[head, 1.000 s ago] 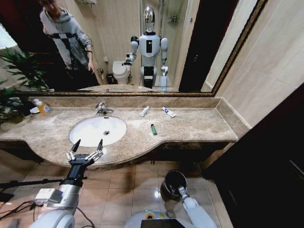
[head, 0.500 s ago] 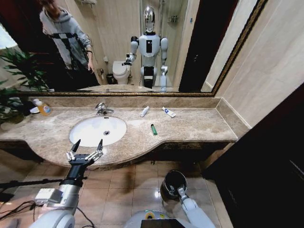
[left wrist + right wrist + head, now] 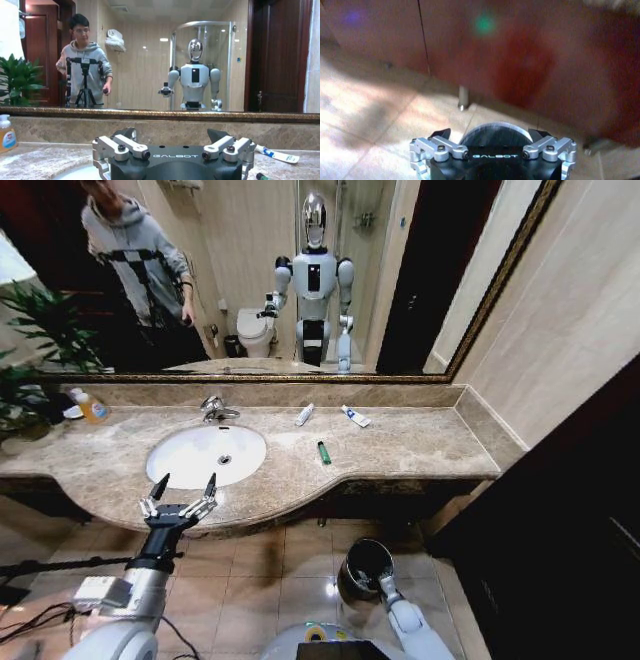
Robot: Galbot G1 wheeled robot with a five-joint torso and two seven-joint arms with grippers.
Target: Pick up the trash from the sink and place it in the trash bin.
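Since the earlier frames almost nothing has shifted: the right arm low in the head view has edged slightly, and the person reflected in the mirror has moved a little; everything on the bench lies as it did.

The beige-brown marble bench [image 3: 400, 442] spans the middle of the head view, with the white oval sink [image 3: 206, 454] set into its left half and a chrome faucet [image 3: 214, 409] behind it. The trash lies on the marble right of the basin: a small white tube [image 3: 304, 414] and a second white tube with blue print [image 3: 354, 416] near the back wall, and a green lighter-like stick [image 3: 323, 452] nearer the front edge. An orange soap bottle [image 3: 91, 406] stands at the far left, beside a green plant [image 3: 30, 350]. A wide framed mirror [image 3: 480, 300] fills the upper frame.

The left gripper [image 3: 180, 492] hovers at the bench's front edge below the sink, fingers spread wide. On the tiled floor [image 3: 260, 570] at lower centre stands the small round dark metal trash bin [image 3: 364, 565], with the right gripper [image 3: 381, 582] at its rim, fingers apart around the rim in the wrist view.
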